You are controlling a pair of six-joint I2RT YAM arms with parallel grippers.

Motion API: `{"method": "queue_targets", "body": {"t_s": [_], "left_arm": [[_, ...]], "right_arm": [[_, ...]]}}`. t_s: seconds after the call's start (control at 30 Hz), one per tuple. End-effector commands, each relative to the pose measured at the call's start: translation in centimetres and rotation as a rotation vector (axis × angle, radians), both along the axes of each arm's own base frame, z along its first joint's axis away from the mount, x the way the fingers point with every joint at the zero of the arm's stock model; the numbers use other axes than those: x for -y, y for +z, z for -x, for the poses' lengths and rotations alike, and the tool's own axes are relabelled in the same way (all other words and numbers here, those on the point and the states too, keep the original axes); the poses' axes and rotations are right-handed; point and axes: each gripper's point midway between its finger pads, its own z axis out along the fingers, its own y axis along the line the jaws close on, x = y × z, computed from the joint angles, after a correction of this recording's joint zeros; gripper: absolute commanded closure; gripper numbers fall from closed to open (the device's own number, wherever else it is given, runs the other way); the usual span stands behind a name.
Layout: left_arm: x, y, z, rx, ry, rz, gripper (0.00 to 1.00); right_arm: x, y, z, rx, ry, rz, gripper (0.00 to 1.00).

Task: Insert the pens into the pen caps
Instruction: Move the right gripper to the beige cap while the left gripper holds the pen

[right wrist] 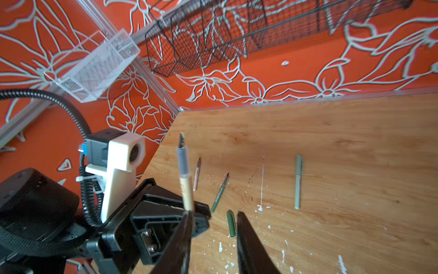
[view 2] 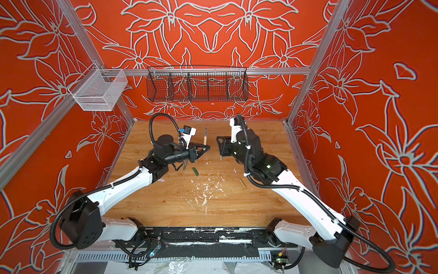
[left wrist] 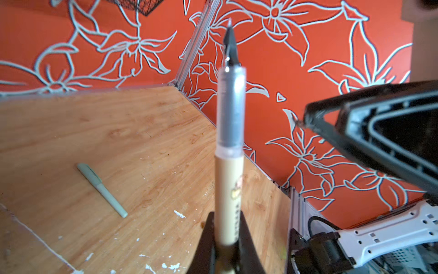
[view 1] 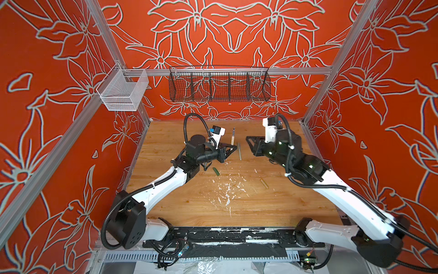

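While the light green pen [view 1: 239, 151] at frame centre lies capped, the left gripper [view 1: 234, 147] clamps the bare tan pen [view 1: 233, 136], the right gripper [right wrist: 213, 237] stands open and empty, and three pens await caps.

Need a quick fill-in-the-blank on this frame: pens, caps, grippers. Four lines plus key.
1. The pen clamped in the left gripper has a ___ barrel.
2. The right gripper stands ___, with nothing between its jaws.
3. The tan cap lies on the ___, in neither gripper.
4. The light green pen lies flat with its cap ___.
Missing words: tan; open; table; on.
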Motion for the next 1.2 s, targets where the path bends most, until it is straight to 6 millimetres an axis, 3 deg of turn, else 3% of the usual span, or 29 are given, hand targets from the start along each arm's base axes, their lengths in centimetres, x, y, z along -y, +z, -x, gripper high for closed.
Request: {"method": "queue_targets", "body": {"t_s": [0.0, 0.07, 0.17, 0.33, 0.43, 0.6, 0.83, 1.0, 1.17], "left_arm": [[-0.6, 1.3, 0.6, 0.107, 0.015, -0.038, 1.00], [-0.4, 1.6, 1.1, 0.123, 0.007, -0.049, 1.00], [0.0, 1.7, 1.8, 0.149, 0.006, -0.061, 1.00], [0.7, 1.7, 2.4, 0.146, -0.016, -0.059, 1.00], [0.8, 1.9, 2.6, 0.142, -0.026, -0.050, 1.00], [0.9, 1.7, 2.6, 0.138, -0.027, -0.054, 1.00], [1.0, 1.5, 2.6, 0.133, -0.027, -0.056, 1.00], [1.0, 1.4, 2.5, 0.134, -0.026, -0.059, 1.00], [1.0, 1.5, 2.5, 0.132, -0.027, -0.059, 1.00]], "right_arm": [[5.4, -8.3, 0.0, -0.247, -0.134, 0.121, 0.67], [8.1, -13.8, 0.5, -0.422, -0.183, 0.147, 0.66], [10.5, -19.9, 1.9, -0.612, -0.227, 0.157, 0.66], [11.0, -26.8, 4.8, -0.801, -0.199, 0.217, 0.60], [11.4, -29.9, 6.3, -0.911, -0.181, 0.281, 0.58], [12.2, -31.9, 7.2, -0.937, -0.179, 0.343, 0.57], [11.4, -33.9, 7.0, -0.991, -0.104, 0.393, 0.57], [11.3, -34.2, 6.6, -0.993, -0.093, 0.425, 0.57], [12.5, -34.1, 5.4, -0.973, -0.163, 0.481, 0.57]]}}
